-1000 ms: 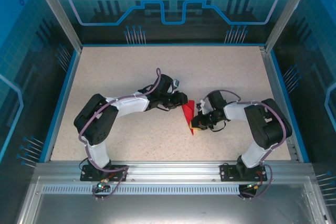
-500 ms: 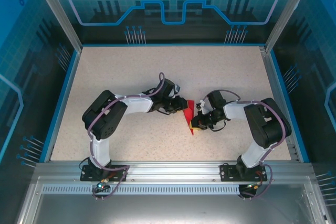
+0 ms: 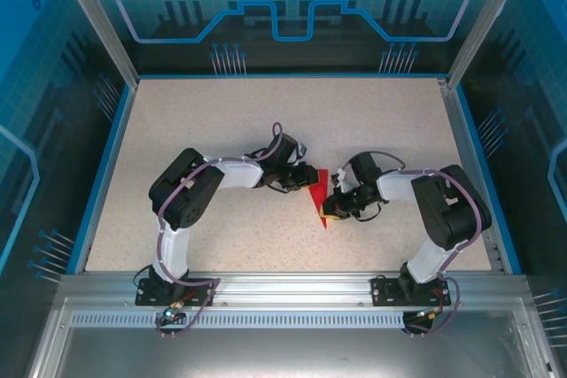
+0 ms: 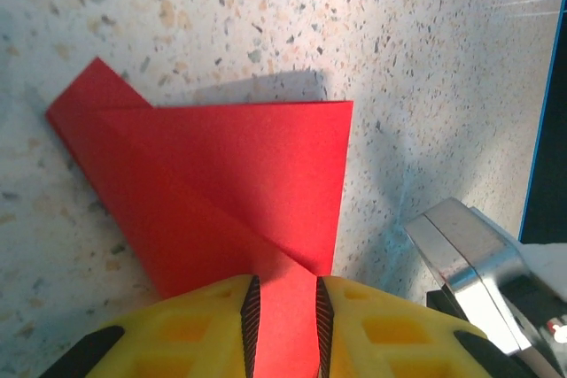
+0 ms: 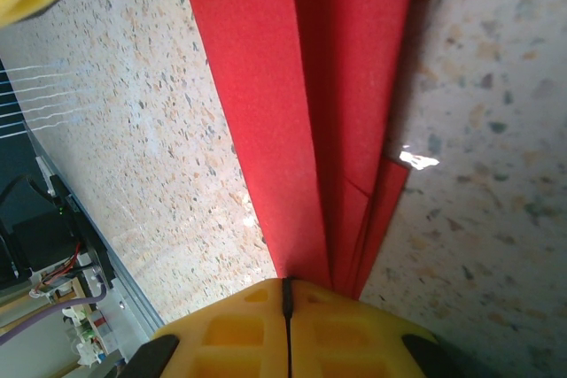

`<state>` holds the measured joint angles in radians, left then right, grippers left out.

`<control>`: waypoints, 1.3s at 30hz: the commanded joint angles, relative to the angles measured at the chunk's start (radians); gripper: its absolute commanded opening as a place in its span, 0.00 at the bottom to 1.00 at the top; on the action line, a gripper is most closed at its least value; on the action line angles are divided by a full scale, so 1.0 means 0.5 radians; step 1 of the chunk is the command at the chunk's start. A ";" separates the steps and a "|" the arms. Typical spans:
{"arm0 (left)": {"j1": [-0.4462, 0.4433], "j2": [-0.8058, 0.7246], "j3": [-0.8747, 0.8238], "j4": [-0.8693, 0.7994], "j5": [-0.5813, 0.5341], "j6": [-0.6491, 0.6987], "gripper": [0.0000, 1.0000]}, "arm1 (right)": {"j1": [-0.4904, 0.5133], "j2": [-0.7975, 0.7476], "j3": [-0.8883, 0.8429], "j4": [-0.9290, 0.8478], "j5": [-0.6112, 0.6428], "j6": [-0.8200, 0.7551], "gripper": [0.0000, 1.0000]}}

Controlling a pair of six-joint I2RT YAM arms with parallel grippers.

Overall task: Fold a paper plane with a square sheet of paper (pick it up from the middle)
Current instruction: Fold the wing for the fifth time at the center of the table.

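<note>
1. One thin, bright red paper plane [image 3: 318, 192], part-folded into a slim kite shape with its sharp point toward the near edge, lies flat at the middle of the speckled beige surface [image 3: 204, 121], between the two arms.
2. In the left wrist view its wide end is a broad flap crossed by a diagonal crease, and a corner of a lower layer pokes out at one side. In the right wrist view, long folds run side by side down its length.
3. The left hand [image 3: 308, 185] meets the paper from the left at its far, wide end. Its yellow fingers [image 4: 208, 325] are apart, with a narrow strip of red showing between them, so it is not gripping the paper.
4. The right hand [image 3: 334, 207] comes in from the right at the nearer, narrower part. Its yellow fingers [image 5: 230, 325] are pressed together with only a thin seam between them. The stacked red layers run straight into that seam, so it is pinching the folded edge.
5. This looks like a late fold, with the nose already made and the body or wing creases being set. I cannot tell which hand is anchoring and which is folding.
6. The next move would call for one hand to hold firm while the other carries its layer over, low and slow, with the edges lined up along the central crease. The fold then needs pressing flat. If the hands pull against each other, paper this thin could slip or tear.
</note>
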<state>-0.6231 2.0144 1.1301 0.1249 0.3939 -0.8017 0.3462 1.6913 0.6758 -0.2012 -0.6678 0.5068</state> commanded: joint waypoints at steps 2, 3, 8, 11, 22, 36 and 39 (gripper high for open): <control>0.043 0.064 0.061 -0.020 0.022 0.089 0.27 | 0.026 0.072 -0.038 -0.211 0.151 -0.020 0.05; 0.049 0.069 0.066 -0.023 0.019 0.096 0.27 | 0.028 0.069 -0.039 -0.214 0.156 -0.015 0.05; 0.088 0.134 0.105 -0.066 0.019 0.145 0.26 | 0.027 0.059 -0.044 -0.244 0.179 -0.016 0.05; 0.117 0.155 0.096 -0.075 0.012 0.154 0.25 | 0.029 0.045 -0.045 -0.271 0.208 -0.019 0.04; 0.239 0.179 0.150 -0.120 0.038 0.233 0.25 | 0.017 0.041 -0.049 -0.289 0.231 -0.020 0.03; 0.356 0.209 0.397 -0.345 0.089 0.368 0.25 | 0.016 0.050 -0.040 -0.291 0.207 -0.038 0.04; 0.372 0.140 0.450 -0.396 0.111 0.391 0.26 | 0.016 0.049 -0.033 -0.291 0.208 -0.039 0.04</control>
<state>-0.4564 2.1147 1.3113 -0.0078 0.4572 -0.6502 0.3477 1.6886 0.6811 -0.2207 -0.6556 0.5007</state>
